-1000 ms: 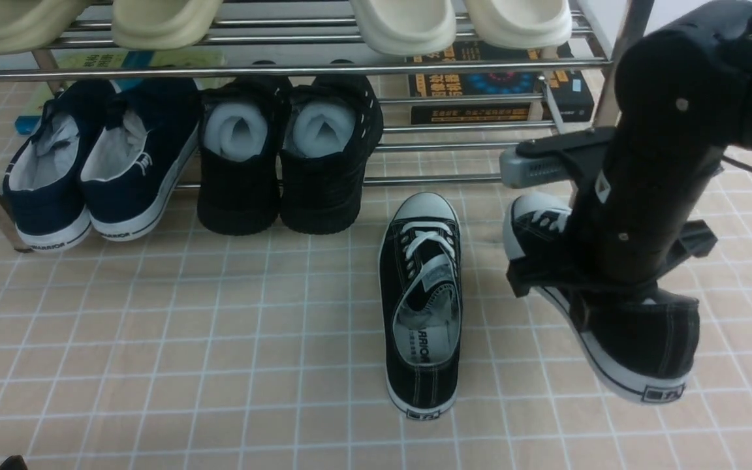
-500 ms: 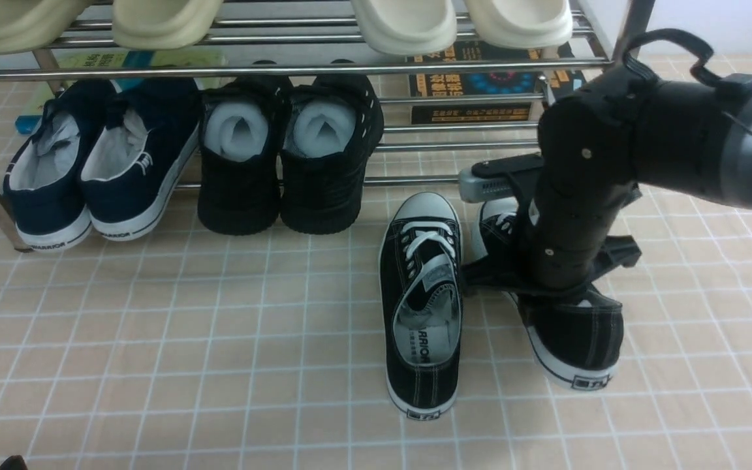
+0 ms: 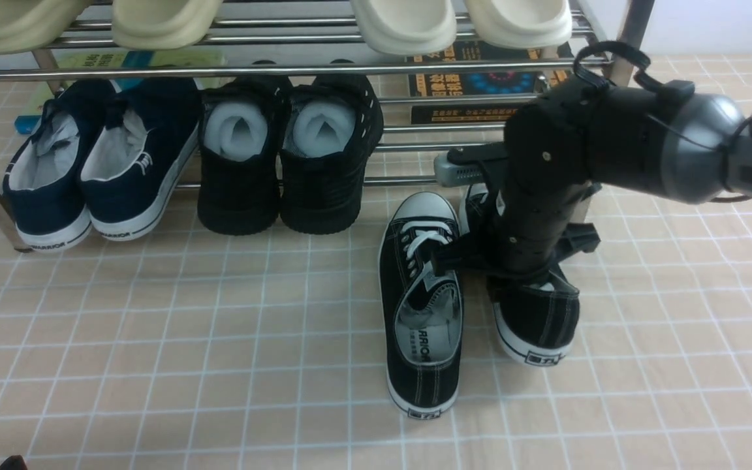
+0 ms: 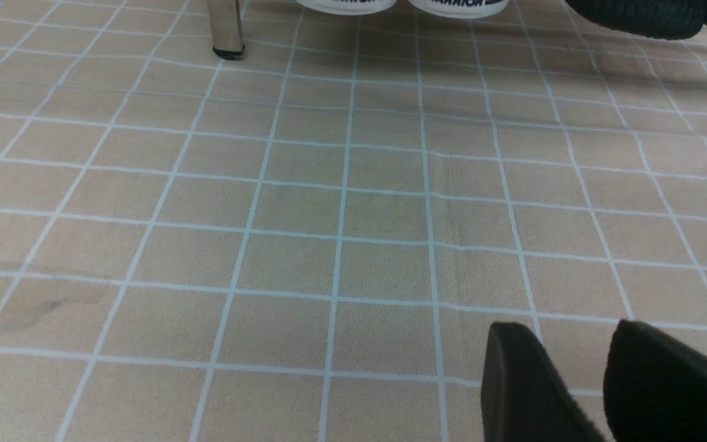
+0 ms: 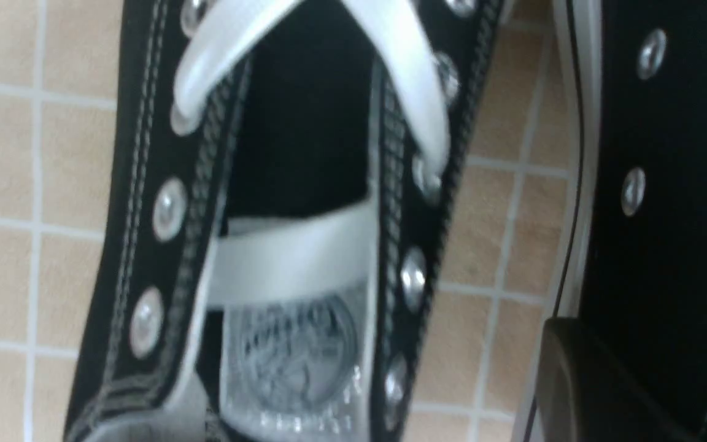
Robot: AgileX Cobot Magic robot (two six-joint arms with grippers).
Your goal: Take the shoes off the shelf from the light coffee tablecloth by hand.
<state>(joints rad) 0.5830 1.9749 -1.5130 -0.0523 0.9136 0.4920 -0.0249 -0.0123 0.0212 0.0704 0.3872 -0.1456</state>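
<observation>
Noting the right arm (image 3: pixel 611 130) reaching in from the right edge of the front view, with the right gripper (image 3: pixel 518 277) down at the collar of one sneaker (image 3: pixel 536 320), right of centre. The wrist hides the jaws. The wrist view shows only one finger (image 5: pixel 580 380) against black canvas, so cannot tell whether they are spread or pinching. Other sneaker (image 3: pixel 422 313) lies just beside it at centre, toe toward the shelf (image 3: pixel 284 68). That one is on the checked cloth (image 3: pixel 154 339); both are off the shelf. On the lower rails, upper left: navy shoes (image 3: pixel 102 163) and black shoes (image 3: pixel 284 163). Left gripper (image 4: pixel 574 328): fingers slightly apart, nothing between, low over the cloth.
</observation>
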